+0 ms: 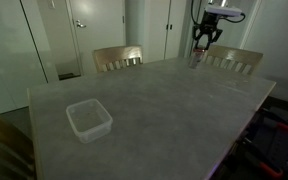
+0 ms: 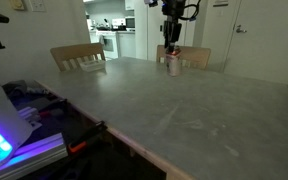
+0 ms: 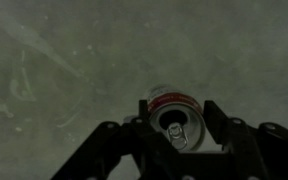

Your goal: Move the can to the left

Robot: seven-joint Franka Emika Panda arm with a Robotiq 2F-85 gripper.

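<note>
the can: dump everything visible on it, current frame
The can is a small metal drink can: silvery body, a red band under the rim, silver top with a pull tab. It is upright above the grey table. In both exterior views it is near the table's far edge, in front of a wooden chair. The gripper straddles it from above, with one of its fingers on each side. Whether they press the can cannot be told.
</note>
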